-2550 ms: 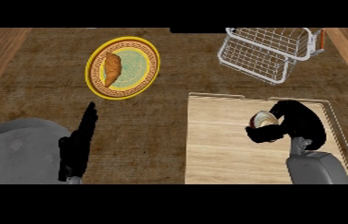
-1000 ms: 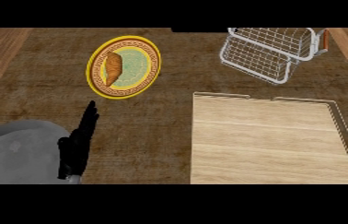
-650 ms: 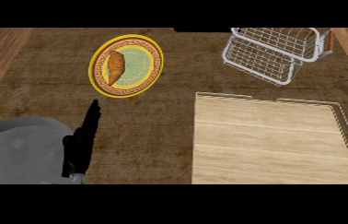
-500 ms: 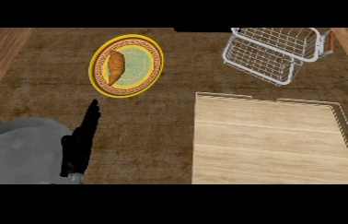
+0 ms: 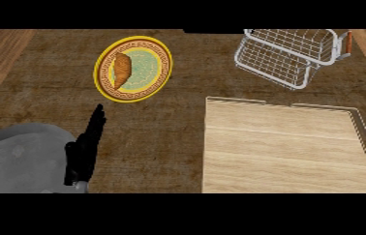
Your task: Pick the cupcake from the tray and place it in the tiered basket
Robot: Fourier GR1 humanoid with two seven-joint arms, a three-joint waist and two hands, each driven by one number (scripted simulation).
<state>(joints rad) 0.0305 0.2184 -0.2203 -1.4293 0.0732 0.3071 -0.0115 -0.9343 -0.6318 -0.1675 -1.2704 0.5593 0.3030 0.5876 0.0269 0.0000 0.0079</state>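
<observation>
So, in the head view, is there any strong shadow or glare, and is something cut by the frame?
Head view: light is even, with no glare and no strong shadow on the tray. The tiered basket is cut at the top edge, the tray at the right. The plate shows whole. The left hand is dark, with little detail.

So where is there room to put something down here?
The wooden tray shows bare boards. The counter strip between the tray and the left hand is bare too, below the plate holding a croissant. The wire basket crowds the upper right.
</observation>
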